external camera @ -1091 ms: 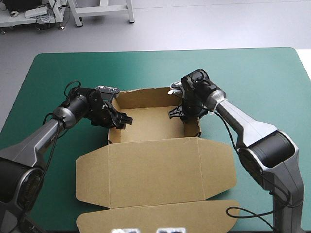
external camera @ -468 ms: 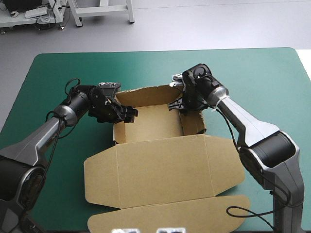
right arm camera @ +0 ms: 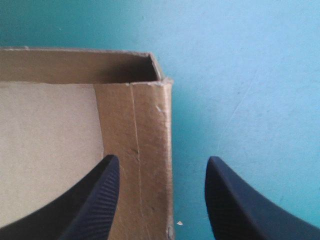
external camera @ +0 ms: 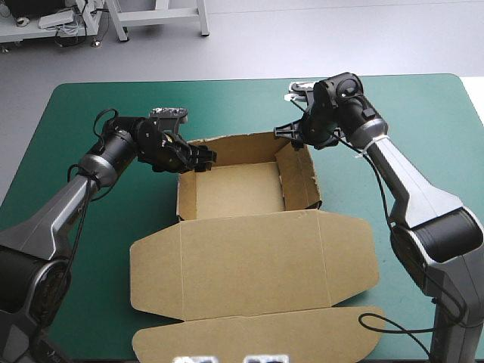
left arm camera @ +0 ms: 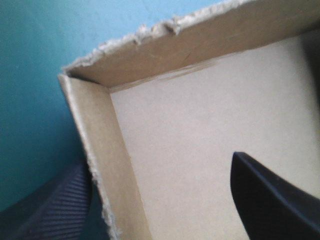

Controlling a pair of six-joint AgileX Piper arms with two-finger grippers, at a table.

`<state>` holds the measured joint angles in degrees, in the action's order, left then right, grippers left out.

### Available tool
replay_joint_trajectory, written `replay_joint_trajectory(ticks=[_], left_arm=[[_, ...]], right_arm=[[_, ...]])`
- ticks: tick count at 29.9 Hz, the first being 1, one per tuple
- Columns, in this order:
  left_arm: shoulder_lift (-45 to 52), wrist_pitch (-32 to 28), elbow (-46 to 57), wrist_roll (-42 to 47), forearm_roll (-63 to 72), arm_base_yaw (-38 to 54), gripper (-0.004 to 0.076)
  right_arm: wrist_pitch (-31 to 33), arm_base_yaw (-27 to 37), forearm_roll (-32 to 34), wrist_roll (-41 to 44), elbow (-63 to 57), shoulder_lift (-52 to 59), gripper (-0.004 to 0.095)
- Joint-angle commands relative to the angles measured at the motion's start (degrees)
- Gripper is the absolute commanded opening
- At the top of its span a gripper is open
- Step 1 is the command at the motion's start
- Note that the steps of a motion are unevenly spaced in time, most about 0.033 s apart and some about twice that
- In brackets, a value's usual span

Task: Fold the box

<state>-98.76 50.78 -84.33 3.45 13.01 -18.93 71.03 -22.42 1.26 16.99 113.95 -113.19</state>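
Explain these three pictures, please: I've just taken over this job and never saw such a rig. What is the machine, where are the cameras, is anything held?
It is a robot with two arms, each ending in a gripper of two black fingers. The wide picture looks down from above and behind it onto a table with a teal-green cover. The other two come from cameras on the wrists, looking along each gripper. On the table lies a brown box: a tray with raised walls on the far side, its lid flat toward the robot. The left gripper stands open astride the tray's left wall, the right gripper open astride its right wall, both near the far corners. Nothing is held.
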Motion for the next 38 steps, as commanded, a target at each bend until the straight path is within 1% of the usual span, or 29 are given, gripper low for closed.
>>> replay_joint_trajectory(ticks=[1, 7, 11, 12, 13, 15, 16, 18, 20, 21, 24, 29, 32, 38], left_arm=[[2.6, 1.1, -6.3, 0.0, -1.1, -0.3, 0.0547], [2.6, 11.5, -18.2, 0.0, -5.4, -0.3, 0.0546], [2.7, 20.0, -26.6, 0.0, -9.0, -0.3, 0.0545], [2.7, 22.3, -28.7, 0.0, -9.8, -0.3, 0.0536], [3.1, 23.2, -30.4, 0.0, -10.0, -0.3, 0.0514], [4.8, 23.1, -31.5, 0.0, -9.4, -0.3, 0.0438], [6.1, 23.1, -31.8, 0.0, -9.4, -0.3, 0.0377], [8.5, 23.1, -31.8, -0.8, -9.4, -0.3, 0.022], [11.5, 23.1, -31.8, -2.1, -9.3, -0.3, 0.0044], [13.1, 23.1, -31.8, -2.7, -9.3, -0.3, -0.001], [17.8, 23.1, -31.8, -3.5, -9.1, -0.3, -0.0009], [27.3, 23.1, -28.7, -3.8, -9.1, -0.3, -0.0009], [33.8, 23.1, -23.9, -5.1, -9.7, -0.3, -0.0009], [45.4, 23.0, -9.7, -5.7, -10.4, -0.3, -0.0009]], right_arm=[[0.6, 0.5, 2.3, -4.1, 3.5, 6.7, 0.0487], [0.6, 0.5, 3.2, -9.7, 6.4, 12.0, 0.0487], [0.6, 0.5, 3.2, -9.7, 7.2, 15.6, 0.0486], [0.6, 0.5, 3.2, -9.7, 7.2, 16.4, 0.0486], [0.6, 0.5, 3.2, -9.7, 7.2, 17.1, 0.0486], [0.6, 0.5, 3.2, -9.7, 7.2, 18.1, 0.0487], [0.6, 0.5, 3.0, -9.7, 7.2, 18.5, 0.0487], [0.6, 0.5, 2.6, -8.4, 7.2, 19.1, 0.0486], [0.6, 0.5, 2.3, -6.5, 7.1, 19.3, 0.0486], [0.6, 0.5, 1.8, -6.2, 7.1, 19.3, 0.0486], [0.6, 0.5, -0.2, -6.2, 6.1, 19.3, 0.0486], [0.6, 0.5, -0.2, -6.2, 1.5, 18.5, 0.0487], [0.6, 0.5, -0.2, -6.2, -1.8, 17.3, 0.0487], [0.4, 0.5, -1.6, -6.3, -5.8, 13.9, 0.0487]])
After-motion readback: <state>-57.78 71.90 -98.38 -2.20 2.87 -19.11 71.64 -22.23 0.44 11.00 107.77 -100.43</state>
